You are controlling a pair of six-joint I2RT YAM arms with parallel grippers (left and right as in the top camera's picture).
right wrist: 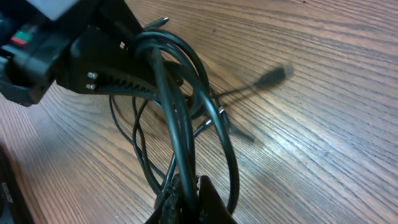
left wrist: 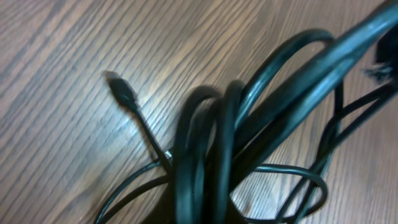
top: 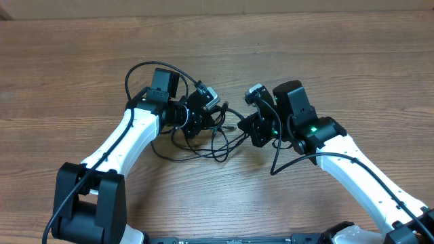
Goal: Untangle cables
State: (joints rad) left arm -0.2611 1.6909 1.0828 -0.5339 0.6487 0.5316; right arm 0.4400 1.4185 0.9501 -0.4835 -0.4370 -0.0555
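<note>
The cables (top: 218,137) are thin black cords bunched into a loose tangle held above the wooden table between my two grippers. My left gripper (top: 205,115) is shut on one side of the bundle; it also shows in the right wrist view (right wrist: 109,78) with cable loops running over its ridged finger. In the left wrist view the cables (left wrist: 208,155) fill the lower middle and hide the fingers, and one small plug (left wrist: 122,91) hangs free above the wood. My right gripper (top: 252,129) is shut on a strand (right wrist: 180,118) between its fingertips (right wrist: 194,196). Another plug (right wrist: 277,73) hangs beyond.
The wooden table (top: 352,61) stretches all round the tangle, with its far edge along the top of the overhead view. A thicker black wire (top: 139,70) loops off my left arm, and another (top: 281,159) hangs by my right arm.
</note>
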